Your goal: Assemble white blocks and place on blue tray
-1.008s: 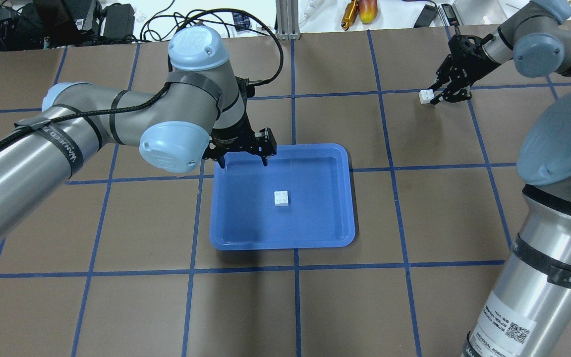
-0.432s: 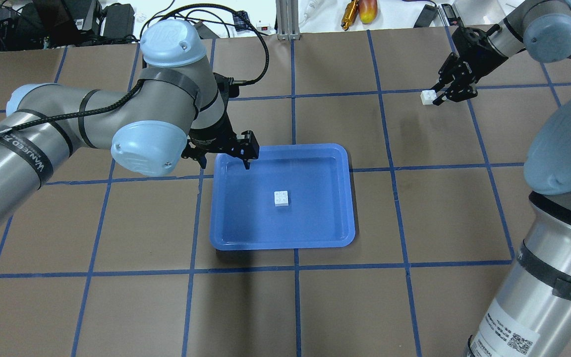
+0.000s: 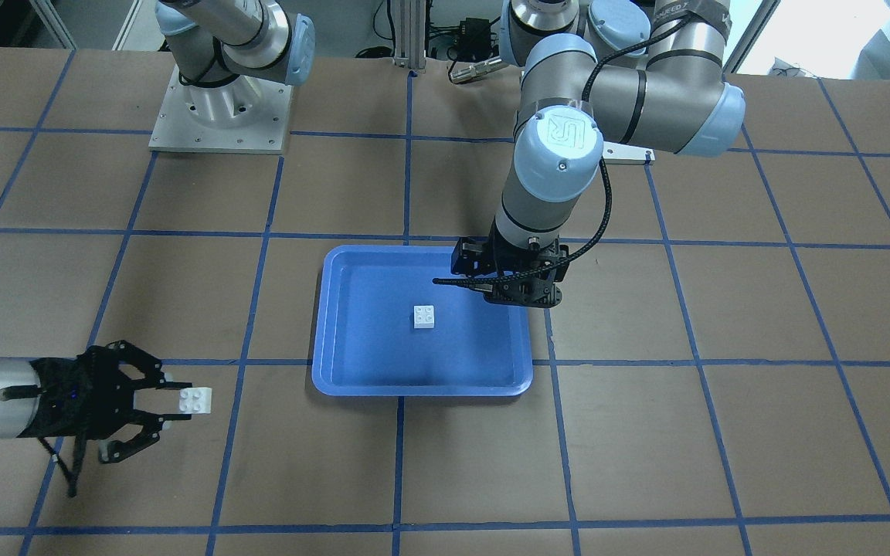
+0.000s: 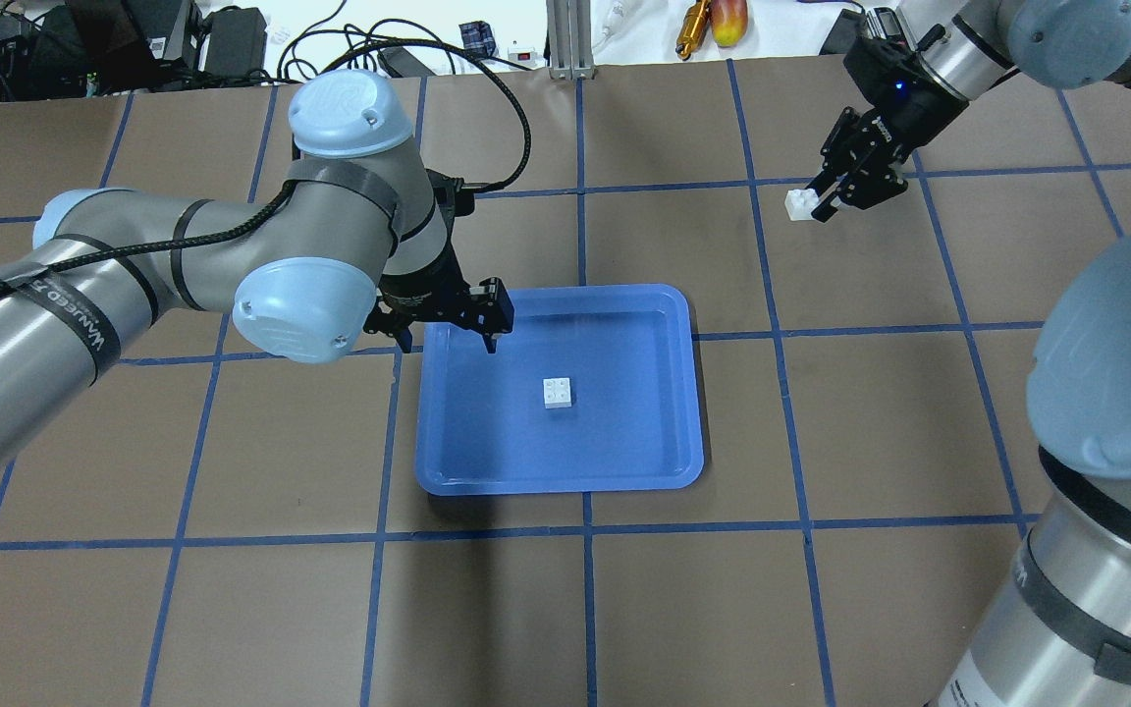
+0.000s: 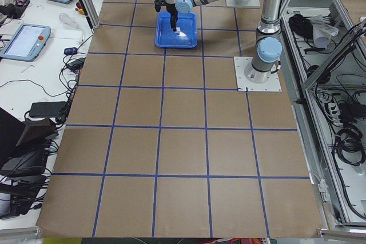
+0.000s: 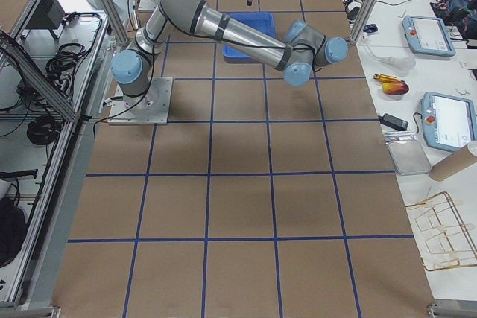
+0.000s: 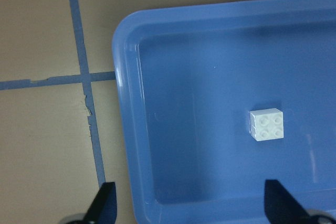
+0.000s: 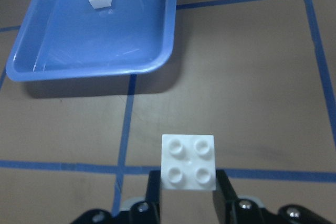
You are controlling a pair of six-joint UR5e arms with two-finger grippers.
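The blue tray point(image 4: 624, 432) lies mid-table. One white block point(image 4: 557, 393) sits studs-up on its floor, also in the front view point(image 3: 424, 316) and the left wrist view point(image 7: 266, 125). My left gripper point(image 4: 449, 342) is open and empty, hovering over the tray's far left corner, well clear of that block. My right gripper point(image 4: 821, 206) is shut on the second white block point(image 4: 800, 204) and holds it above the table, far right of the tray. The right wrist view shows this block point(image 8: 188, 161) studs-up between the fingers, with the tray point(image 8: 105, 40) ahead.
Blue tape lines divide the brown table into squares. Cables, electronics and toy fruit lie beyond the far edge. The right arm's base plate point(image 3: 219, 116) is bolted to the table on the robot's side.
My right gripper has carried its white block leftward, toward the tray, and turned its wrist. My left gripper has moved left along the tray's far edge. The block in the tray has not moved.
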